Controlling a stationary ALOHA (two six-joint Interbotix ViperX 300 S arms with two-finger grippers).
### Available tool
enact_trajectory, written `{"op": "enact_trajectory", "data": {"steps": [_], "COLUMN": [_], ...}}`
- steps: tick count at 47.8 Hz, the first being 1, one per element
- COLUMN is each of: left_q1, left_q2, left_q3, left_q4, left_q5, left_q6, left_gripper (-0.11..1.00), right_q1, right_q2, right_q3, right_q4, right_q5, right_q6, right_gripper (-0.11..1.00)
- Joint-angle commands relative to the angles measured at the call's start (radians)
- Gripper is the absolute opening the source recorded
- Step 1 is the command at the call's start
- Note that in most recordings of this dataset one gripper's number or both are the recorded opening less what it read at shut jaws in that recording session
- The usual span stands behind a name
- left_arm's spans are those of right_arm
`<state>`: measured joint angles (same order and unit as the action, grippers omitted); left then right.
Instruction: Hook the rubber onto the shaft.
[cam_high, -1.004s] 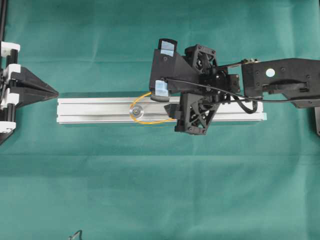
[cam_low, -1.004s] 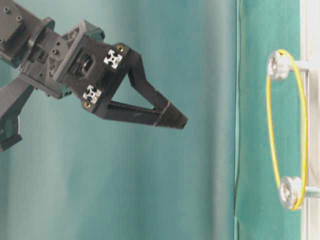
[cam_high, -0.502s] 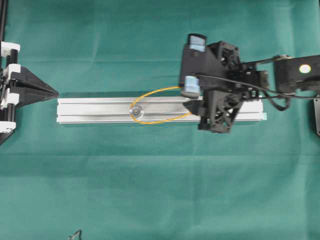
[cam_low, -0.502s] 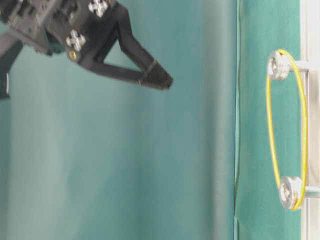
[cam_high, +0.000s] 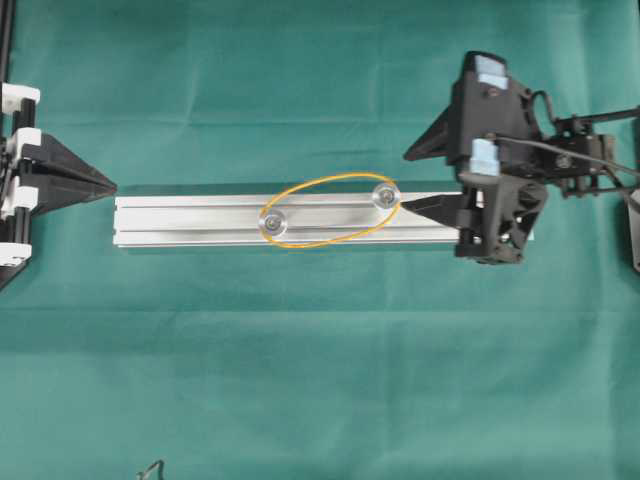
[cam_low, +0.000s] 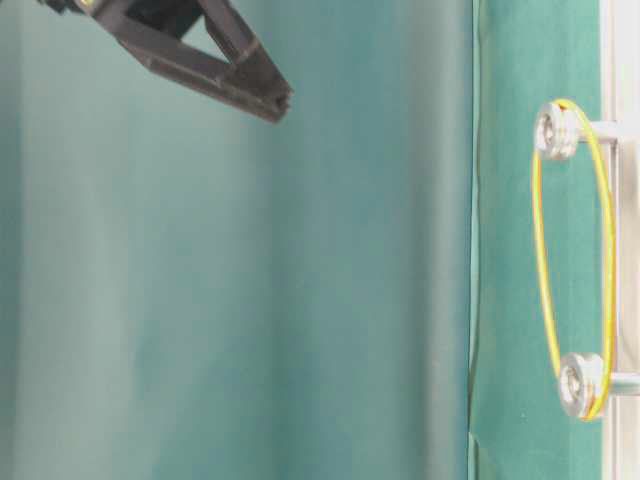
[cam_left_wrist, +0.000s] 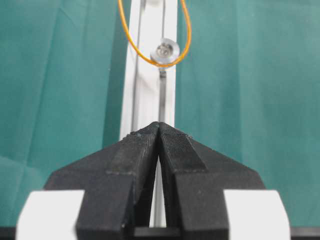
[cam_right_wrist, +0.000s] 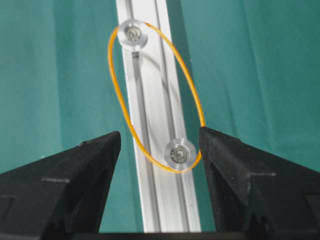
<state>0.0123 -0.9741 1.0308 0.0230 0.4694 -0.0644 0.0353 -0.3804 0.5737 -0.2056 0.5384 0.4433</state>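
The rubber, a thin orange loop, is stretched around both silver shafts on the aluminium rail: the left shaft and the right shaft. My right gripper is open and empty, just right of the right shaft and clear of the rubber. In the right wrist view the near shaft and the rubber sit between my spread fingers. My left gripper is shut and empty at the rail's left end. The left wrist view shows its closed tips over the rail.
Green cloth covers the table. The table-level view shows the rubber on both shafts and one right finger high at the top left. A black frame edge stands at the far right.
My right gripper has drawn back to the right, away from the shafts, uncovering the right shaft with the rubber around it. The left gripper has not moved.
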Motion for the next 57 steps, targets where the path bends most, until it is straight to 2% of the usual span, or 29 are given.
{"op": "enact_trajectory", "data": {"steps": [1, 15, 57], "left_q1": [-0.002, -0.002, -0.002], "left_q2": [0.006, 0.006, 0.011], "left_q3": [-0.026, -0.026, -0.026], "left_q4": [0.002, 0.003, 0.003], "left_q5": [-0.003, -0.005, -0.005], "left_q6": [0.0, 0.0, 0.0], "left_gripper": [0.0, 0.0, 0.0], "right_q1": [0.002, 0.003, 0.002], "right_q2": [-0.043, -0.089, -0.08], "right_q3": [0.005, 0.044, 0.051], "right_q4": [-0.002, -0.002, -0.002], "right_q5": [-0.012, -0.012, -0.012], "right_q6": [0.002, 0.0, 0.002], "right_gripper": [0.64, 0.64, 0.64]}}
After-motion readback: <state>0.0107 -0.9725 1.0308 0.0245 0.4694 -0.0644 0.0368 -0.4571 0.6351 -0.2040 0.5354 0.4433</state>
